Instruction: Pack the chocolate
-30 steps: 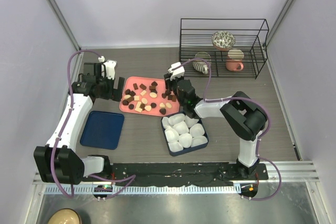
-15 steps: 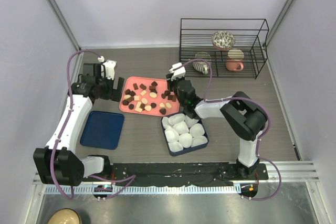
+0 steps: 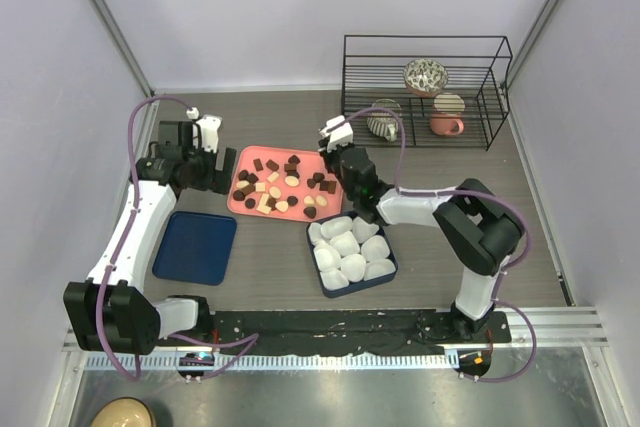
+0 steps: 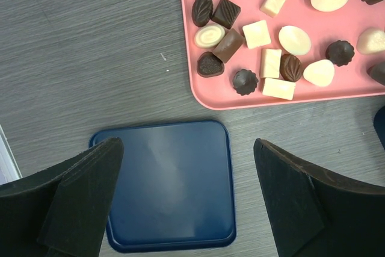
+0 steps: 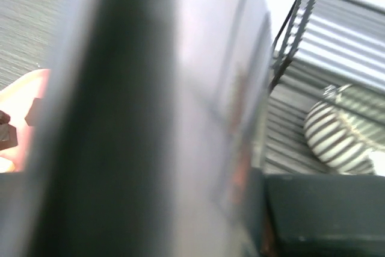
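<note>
Overhead, a grey wood-grain table (image 3: 270,117) carries a pink tray (image 4: 186,46) near its middle. Scattered across the pink tray are the chocolates (image 4: 257,34): small dark brown, mid-brown and cream pieces, some rounded, some blocky, lying loose in a single layer. Just in front of the tray's right end sits a navy box (image 3: 365,284) filled with white paper cups (image 3: 350,252). A flat navy lid (image 4: 168,185) lies on the table in front of the tray's left end, a little apart from it.

The left gripper (image 4: 186,167) hovers by the tray's left edge, pointing down. Its wrist camera shows two dark fingers spread wide with nothing between them, and the navy lid and the tray's corner below.

The right gripper (image 3: 338,152) is raised near the tray's far right corner, aimed past the left side of a black wire rack (image 3: 427,37) at the back right of the table. Its wrist view is mostly filled by a blurred dark, glossy surface close to the lens, so it cannot be told whether the fingers are apart or together, or hold anything. Beside the blur, a striped mug (image 5: 337,133) sits in the rack, near a pink mug (image 3: 445,125).
</note>
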